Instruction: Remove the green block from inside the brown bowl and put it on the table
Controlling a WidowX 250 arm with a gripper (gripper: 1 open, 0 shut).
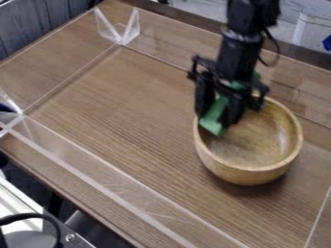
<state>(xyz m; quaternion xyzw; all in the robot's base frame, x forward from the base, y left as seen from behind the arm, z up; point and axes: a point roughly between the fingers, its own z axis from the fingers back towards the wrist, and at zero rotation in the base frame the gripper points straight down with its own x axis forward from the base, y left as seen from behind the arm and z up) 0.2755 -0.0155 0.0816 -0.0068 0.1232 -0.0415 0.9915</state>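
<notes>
Your claw (218, 103) is closed around the green block (215, 118), holding it tilted above the left rim of the brown bowl (253, 147), which sits on the wooden table (116, 121).

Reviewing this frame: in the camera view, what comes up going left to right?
Black cable, clear triangular bracket, gripper with the green block, brown bowl.
</notes>
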